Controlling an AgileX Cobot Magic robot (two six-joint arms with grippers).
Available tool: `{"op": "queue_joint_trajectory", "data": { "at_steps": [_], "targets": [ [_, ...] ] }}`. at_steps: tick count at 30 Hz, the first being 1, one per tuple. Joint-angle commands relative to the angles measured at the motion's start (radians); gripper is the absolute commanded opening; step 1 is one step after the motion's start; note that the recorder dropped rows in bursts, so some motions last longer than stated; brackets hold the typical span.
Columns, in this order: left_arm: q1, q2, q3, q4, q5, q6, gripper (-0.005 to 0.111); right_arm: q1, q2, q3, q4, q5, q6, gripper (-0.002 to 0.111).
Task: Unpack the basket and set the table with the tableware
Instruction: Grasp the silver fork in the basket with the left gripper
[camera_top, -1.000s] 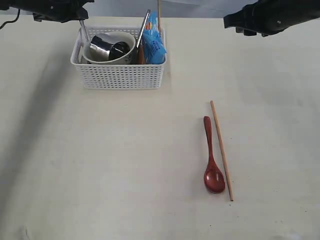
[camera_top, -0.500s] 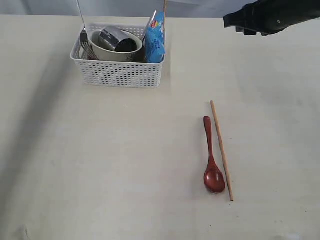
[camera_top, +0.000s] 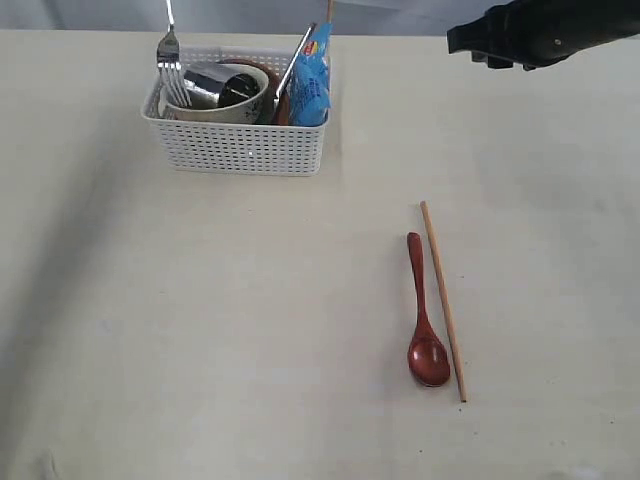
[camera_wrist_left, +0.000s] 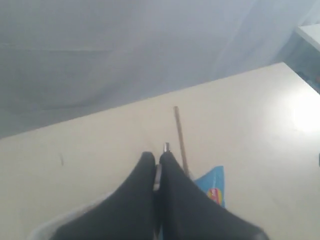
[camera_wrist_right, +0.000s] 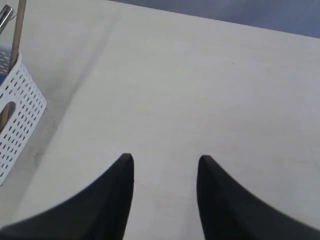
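The white basket (camera_top: 240, 140) stands at the back left of the table (camera_top: 250, 320). It holds a cream bowl (camera_top: 215, 110) with a steel cup (camera_top: 215, 85) in it, a knife (camera_top: 293, 62), a reddish-brown plate edge (camera_top: 273, 95) and one chopstick (camera_top: 328, 10). A steel fork (camera_top: 171, 65) hangs tines down over the basket's left end. My left gripper (camera_wrist_left: 157, 156) is shut on the fork's handle (camera_wrist_left: 165, 147); in the exterior view the gripper is above the picture's top edge. A dark red spoon (camera_top: 425, 320) and a second chopstick (camera_top: 443, 300) lie on the table at the right. My right gripper (camera_wrist_right: 165, 160) is open and empty, high at the back right (camera_top: 500, 40).
A blue chip bag (camera_top: 312, 75) stands upright in the basket's right end, also seen in the left wrist view (camera_wrist_left: 212, 185). The basket's perforated wall (camera_wrist_right: 17, 115) shows at the edge of the right wrist view.
The fork has risen out of the basket, held by the left gripper, which has gone up out of the exterior view. The bowl and cup shifted a little. The right arm stayed put.
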Motion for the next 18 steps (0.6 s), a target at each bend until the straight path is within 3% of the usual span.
{"op": "queue_joint_trajectory", "data": {
  "at_steps": [1, 12, 18],
  "targets": [
    [-0.001, -0.018, -0.003, -0.014, 0.099, 0.009, 0.000, 0.023, -0.025, -0.003, -0.002, 0.003, -0.017, 0.040],
    [0.001, -0.018, 0.005, -0.110, 0.400, 0.056, 0.000, 0.234, -0.133, 0.000, 0.039, 0.037, -0.124, 0.040],
    [0.030, -0.020, 0.119, -0.389, 0.501, 0.241, 0.000, 0.325, -0.211, 0.091, 0.081, -0.078, -0.130, 0.040]
  ]
}}
